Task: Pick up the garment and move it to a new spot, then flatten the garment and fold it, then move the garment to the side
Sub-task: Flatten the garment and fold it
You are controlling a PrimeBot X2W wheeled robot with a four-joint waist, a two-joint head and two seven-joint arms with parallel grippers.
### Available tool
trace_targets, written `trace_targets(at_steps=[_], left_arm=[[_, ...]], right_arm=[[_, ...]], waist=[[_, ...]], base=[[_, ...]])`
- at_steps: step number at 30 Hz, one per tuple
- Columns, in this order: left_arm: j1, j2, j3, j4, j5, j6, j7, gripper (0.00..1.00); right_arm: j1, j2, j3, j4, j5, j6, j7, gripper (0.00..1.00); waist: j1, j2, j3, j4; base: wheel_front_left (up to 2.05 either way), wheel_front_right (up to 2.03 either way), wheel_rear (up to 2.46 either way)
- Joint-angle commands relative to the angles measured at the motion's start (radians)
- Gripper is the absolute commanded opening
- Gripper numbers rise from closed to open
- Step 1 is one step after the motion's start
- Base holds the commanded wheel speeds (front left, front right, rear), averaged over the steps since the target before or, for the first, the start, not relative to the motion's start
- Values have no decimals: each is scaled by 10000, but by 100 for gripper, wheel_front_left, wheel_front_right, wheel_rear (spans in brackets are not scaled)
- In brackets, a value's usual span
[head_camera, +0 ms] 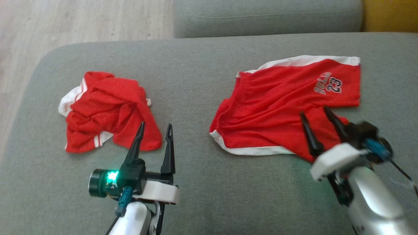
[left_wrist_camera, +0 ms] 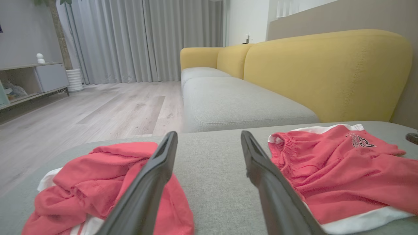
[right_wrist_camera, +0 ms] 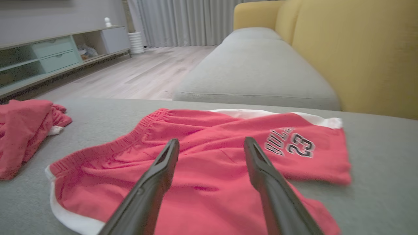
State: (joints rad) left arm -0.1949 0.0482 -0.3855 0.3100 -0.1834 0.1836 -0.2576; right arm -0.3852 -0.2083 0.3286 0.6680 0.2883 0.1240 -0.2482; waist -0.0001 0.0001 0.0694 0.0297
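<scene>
Red shorts [head_camera: 281,107] with white trim and a "23" print lie spread, partly rumpled, on the right of the grey cushion [head_camera: 196,81]; they also fill the right wrist view [right_wrist_camera: 209,169] and appear at right in the left wrist view [left_wrist_camera: 339,169]. My right gripper [head_camera: 315,112] [right_wrist_camera: 211,143] hovers over their near edge, open, nothing between its fingers. A second red garment [head_camera: 107,111] [left_wrist_camera: 98,182] [right_wrist_camera: 23,130] lies crumpled on the cushion's left. My left gripper [head_camera: 156,126] [left_wrist_camera: 209,135] stands open just beside its near right corner, holding nothing.
The grey cushion's left edge drops to a pale wood floor [head_camera: 65,23]. Another grey seat [head_camera: 267,16] lies beyond, with a yellow backrest [left_wrist_camera: 326,71] along the right. A low cabinet [right_wrist_camera: 58,55] and curtains [left_wrist_camera: 147,39] stand far off.
</scene>
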Motion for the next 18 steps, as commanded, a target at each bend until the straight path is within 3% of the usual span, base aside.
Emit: trace_targets(at_steps=[1, 8, 13, 18], left_arm=[[-214, 21, 392, -369, 124, -32, -42, 100], [-111, 21, 423, -215, 189, -166, -42, 100], [-214, 21, 296, -179, 230, -236, -42, 100], [-411, 21, 219, -135, 294, -272, -42, 100]], right_arm=[[297, 56, -341, -610, -261, 67, -133, 100], [2116, 1122, -3146, -2452, -1569, 67, -134, 100], [2431, 1490, -3854, -3231, -2070, 67, 119, 100], [1887, 1568, -4742, -3096, -2162, 67, 888, 100]], waist=[[1, -1, -103, -217], [1, -1, -60, -549], [1, -1, 231, -556], [1, -1, 631, -403]], base=[[0, 0, 0], [0, 0, 0], [0, 0, 0], [0, 0, 0]])
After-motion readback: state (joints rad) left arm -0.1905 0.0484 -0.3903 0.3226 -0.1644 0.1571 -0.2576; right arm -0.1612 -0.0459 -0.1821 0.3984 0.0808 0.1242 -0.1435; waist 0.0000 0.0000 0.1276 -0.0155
